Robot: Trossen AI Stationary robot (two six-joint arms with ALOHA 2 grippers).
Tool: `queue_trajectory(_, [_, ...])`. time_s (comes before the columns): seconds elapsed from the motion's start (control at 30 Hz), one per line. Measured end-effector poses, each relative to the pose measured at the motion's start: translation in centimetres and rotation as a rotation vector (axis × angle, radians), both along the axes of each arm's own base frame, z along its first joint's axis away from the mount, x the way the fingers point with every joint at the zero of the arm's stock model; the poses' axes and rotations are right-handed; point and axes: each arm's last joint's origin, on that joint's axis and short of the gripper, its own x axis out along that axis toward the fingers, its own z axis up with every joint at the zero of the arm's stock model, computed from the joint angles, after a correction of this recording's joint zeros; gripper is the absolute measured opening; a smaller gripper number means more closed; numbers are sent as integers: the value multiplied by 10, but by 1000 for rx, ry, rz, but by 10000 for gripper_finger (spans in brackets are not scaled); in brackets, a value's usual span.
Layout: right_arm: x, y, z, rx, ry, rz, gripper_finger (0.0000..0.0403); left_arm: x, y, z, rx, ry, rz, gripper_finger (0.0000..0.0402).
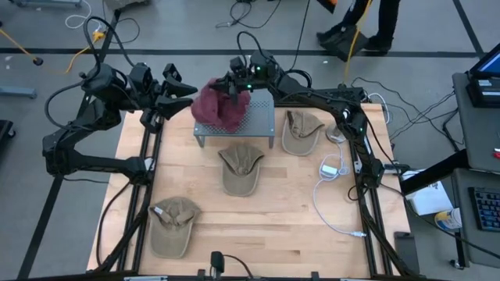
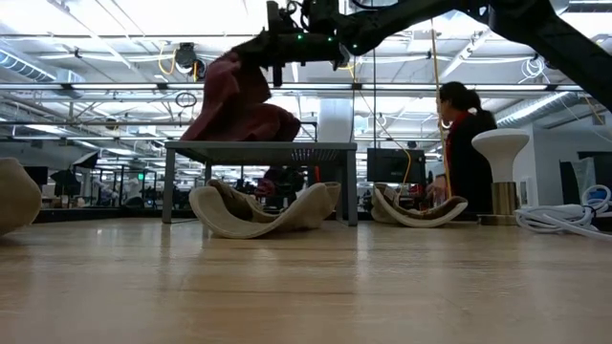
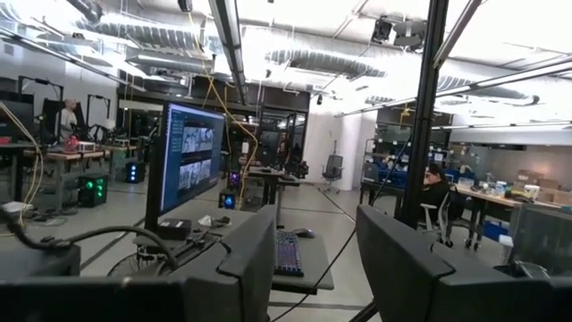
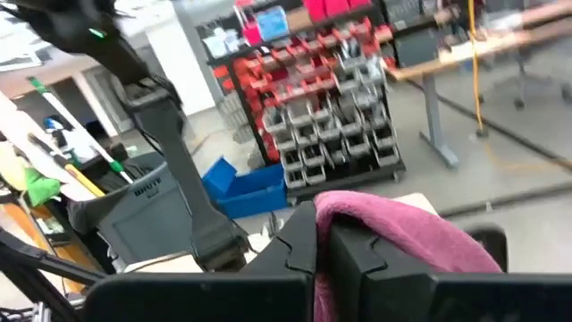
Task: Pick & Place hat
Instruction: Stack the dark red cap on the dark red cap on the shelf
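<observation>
Maroon hat [image 1: 222, 107] hangs from the right tool [image 1: 235, 88], which is pinched tight on its upper edge; the lower part of the hat droops onto the left end of the small grey metal stand [image 1: 258, 121] at the back of the wooden surface [image 1: 273, 211]; in the low view the hat [image 2: 234, 103] is bunched up on top of the stand [image 2: 258, 148] with the right tool [image 2: 287, 43] above it; in the right wrist view the two dark fingers [image 4: 299, 246] are squeezed together with the pink-red cloth [image 4: 402, 228] between them.

Left tool [image 1: 183, 88] hovers just beside the hat, off the left end of the stand; its fingers [image 3: 255, 259] stand partly apart and hold nothing; it may be brushing the cloth, but the view from above is too poor to be sure.

Three tan hats lie on the surface: one [image 1: 241, 168] in front of the stand; one [image 1: 301, 131] to the right of the stand; one [image 1: 173, 225] near the front left corner; a white cable [image 1: 332, 168] lies on the right side.
</observation>
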Motion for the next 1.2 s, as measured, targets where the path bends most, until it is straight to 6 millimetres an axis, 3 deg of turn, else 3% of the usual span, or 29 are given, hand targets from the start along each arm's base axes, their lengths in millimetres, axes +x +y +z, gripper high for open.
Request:
queue_trajectory(0.2, [0,-1,-4,33,35,-9,2,1,0,-2,-8,18,0,166])
queue_trajectory(0.63, [-2,-2,-13,308,144,-60,2,1,1,-4,-3,42,4,142])
queue_trajectory(0.97, [-33,7,6,280,337,-272,1,2,1,-5,-5,48,5,148])
queue_trajectory(1.2, [-40,10,0,317,444,-281,1,2,1,-5,-10,54,4,160])
